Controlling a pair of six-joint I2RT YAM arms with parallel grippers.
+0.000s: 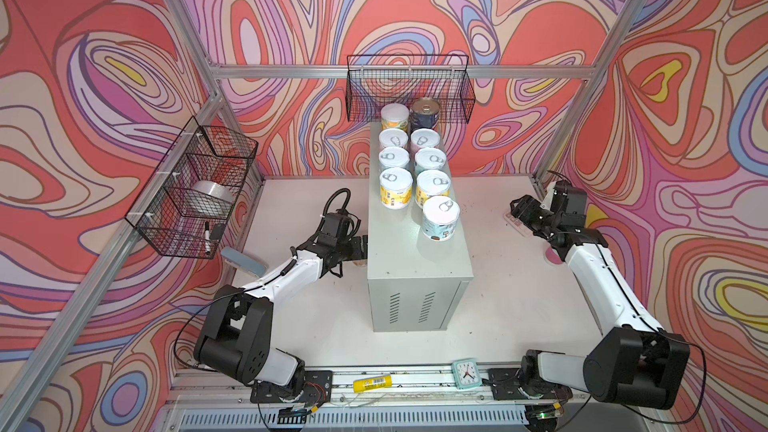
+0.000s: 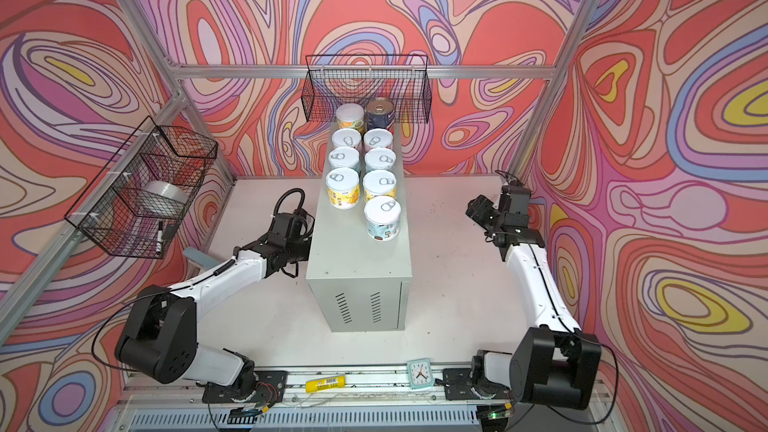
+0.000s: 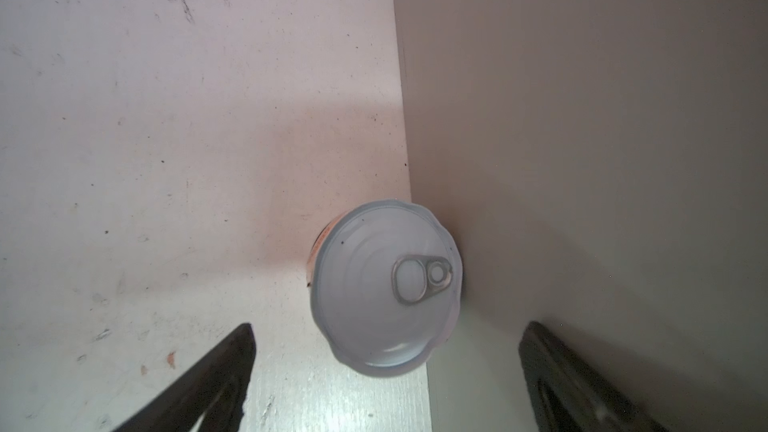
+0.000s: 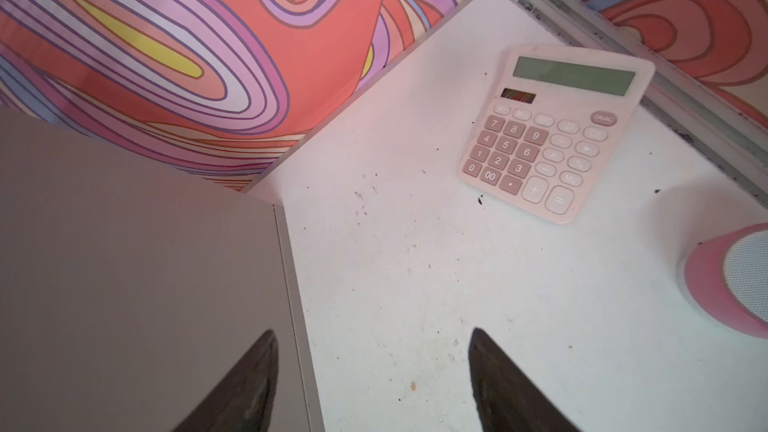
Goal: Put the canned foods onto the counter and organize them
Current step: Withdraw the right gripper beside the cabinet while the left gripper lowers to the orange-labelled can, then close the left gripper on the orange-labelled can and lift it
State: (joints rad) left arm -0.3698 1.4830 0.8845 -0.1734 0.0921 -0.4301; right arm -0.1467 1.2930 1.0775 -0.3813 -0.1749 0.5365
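White table [image 1: 498, 284] carried the grey counter [image 1: 399, 251], where nine cans [image 1: 432, 162] already stood in two rows. One can [image 3: 386, 288] remained on the table by the counter's wall, just ahead of the left pincer [image 3: 388, 326], spread wide and empty; the right pincer [image 4: 372, 331] was released too

nine cans [image 1: 431, 160] upright atop counter [image 1: 411, 259] | tenth can [image 3: 386, 288] (pull-tab) against its side

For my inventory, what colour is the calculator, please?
Pale pink calculator, clearest in the right wrist view.
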